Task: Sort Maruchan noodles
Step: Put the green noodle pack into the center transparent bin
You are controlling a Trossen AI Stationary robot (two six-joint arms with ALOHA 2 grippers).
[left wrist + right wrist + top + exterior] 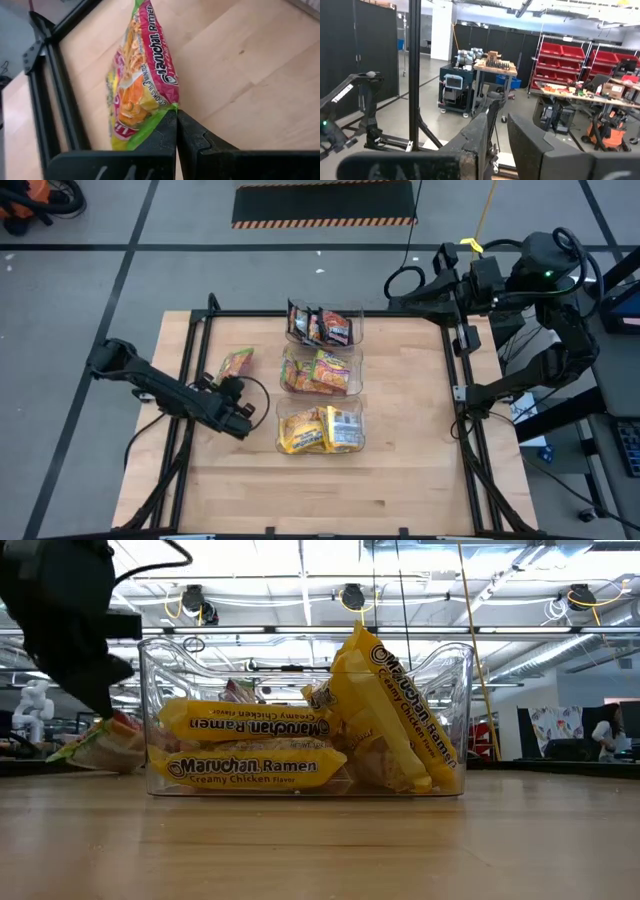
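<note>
One green-yellow packet is left loose on the bench, near the left frame rail and apart from the 3 clear bins lined up mid-bench. The other Maruchan noodles are already binned by kind: dark packets in the far bin, green-yellow ones in the middle bin, yellow ones in the near bin.

The left pincer is closed on the edge of the loose packet, as shown in the left wrist view; whether the packet is lifted off the wood can't be told. The right pincer is parked off the bench's far right corner, pointed into the room, its fingers slightly apart and nothing held.

Step in hand, as judged: pickup of the last stray packet. Next, a lift and carry rightward to the middle bin is called for, w/ release over the matching green-yellow pile.
</note>
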